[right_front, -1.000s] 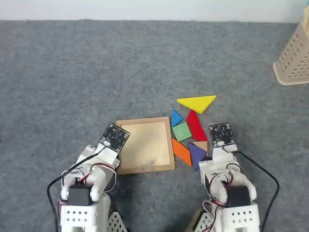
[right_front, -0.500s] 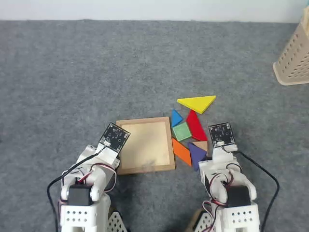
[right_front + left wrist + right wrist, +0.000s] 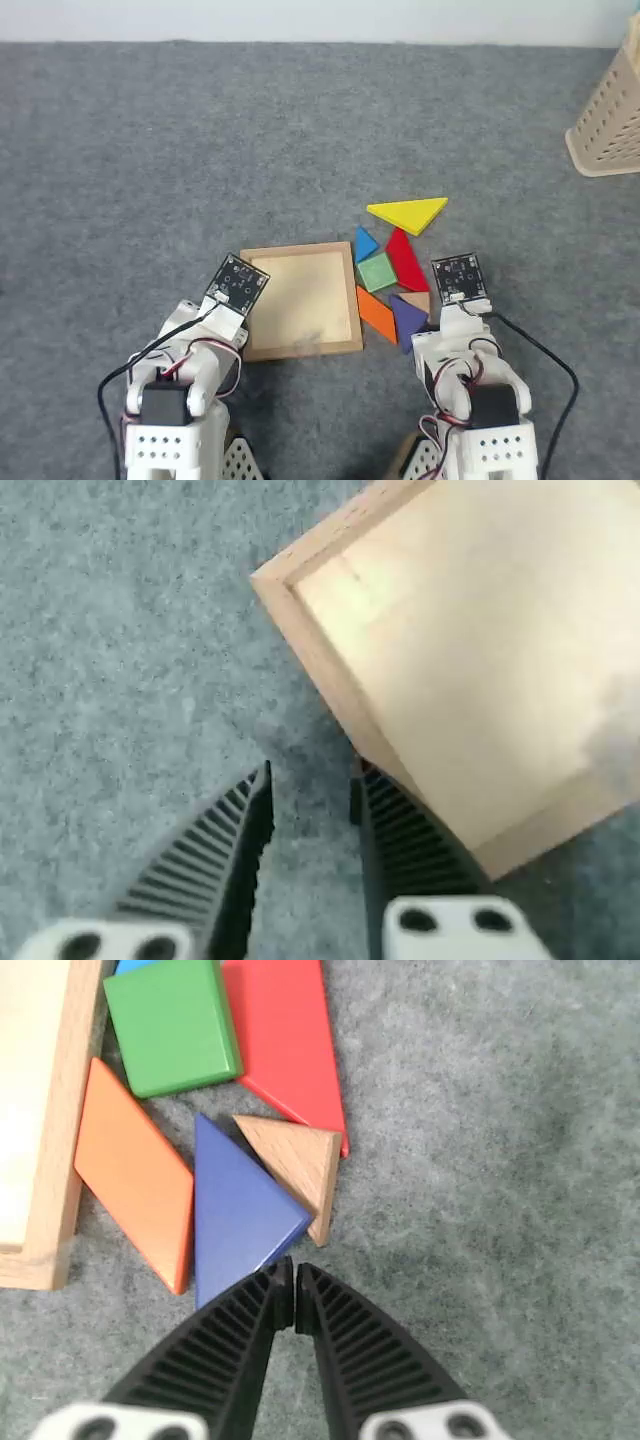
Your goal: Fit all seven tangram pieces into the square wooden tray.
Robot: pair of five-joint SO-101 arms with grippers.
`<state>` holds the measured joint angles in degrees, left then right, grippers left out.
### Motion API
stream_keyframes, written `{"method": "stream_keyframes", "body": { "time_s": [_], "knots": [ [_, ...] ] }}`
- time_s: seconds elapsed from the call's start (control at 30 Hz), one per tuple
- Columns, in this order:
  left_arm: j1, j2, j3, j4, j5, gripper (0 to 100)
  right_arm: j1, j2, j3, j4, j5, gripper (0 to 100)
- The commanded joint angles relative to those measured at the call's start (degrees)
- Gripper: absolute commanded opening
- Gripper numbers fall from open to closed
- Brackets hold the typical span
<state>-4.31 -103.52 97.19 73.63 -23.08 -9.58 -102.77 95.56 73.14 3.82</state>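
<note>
The square wooden tray point(image 3: 248, 300) lies on grey carpet, its floor bare. To its right lie a yellow triangle point(image 3: 408, 212), a small blue triangle point(image 3: 364, 243), a green square point(image 3: 376, 271), a red triangle point(image 3: 405, 260), an orange parallelogram point(image 3: 376, 313), a purple-blue triangle point(image 3: 407, 318) and a small wooden triangle point(image 3: 416, 299). My left gripper point(image 3: 310, 780) hovers slightly open over the carpet beside the tray's rim point(image 3: 310, 650), holding nothing. My right gripper point(image 3: 295, 1275) is shut and empty, its tips just off the purple-blue triangle's point(image 3: 235, 1205) corner, near the wooden triangle point(image 3: 295, 1160).
A beige slatted basket point(image 3: 610, 110) stands at the far right. Bare carpet stretches left of the tray and behind the pieces. Both arm bases point(image 3: 170, 420) sit at the near edge.
</note>
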Motion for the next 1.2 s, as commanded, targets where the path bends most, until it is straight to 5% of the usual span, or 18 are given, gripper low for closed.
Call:
{"method": "stream_keyframes", "body": {
  "time_s": [0.0, 1.17],
  "knots": [
    [-0.1, -1.2, -0.7, 0.0, 0.4, 12, 0.0, -1.2, 1.0, 0.3, 0.6, 0.7],
    [-0.2, -1.2, -0.7, 0.0, 0.4, 12, -0.2, -1.2, 1.0, -1.6, 0.6, 0.9]
  ]
}}
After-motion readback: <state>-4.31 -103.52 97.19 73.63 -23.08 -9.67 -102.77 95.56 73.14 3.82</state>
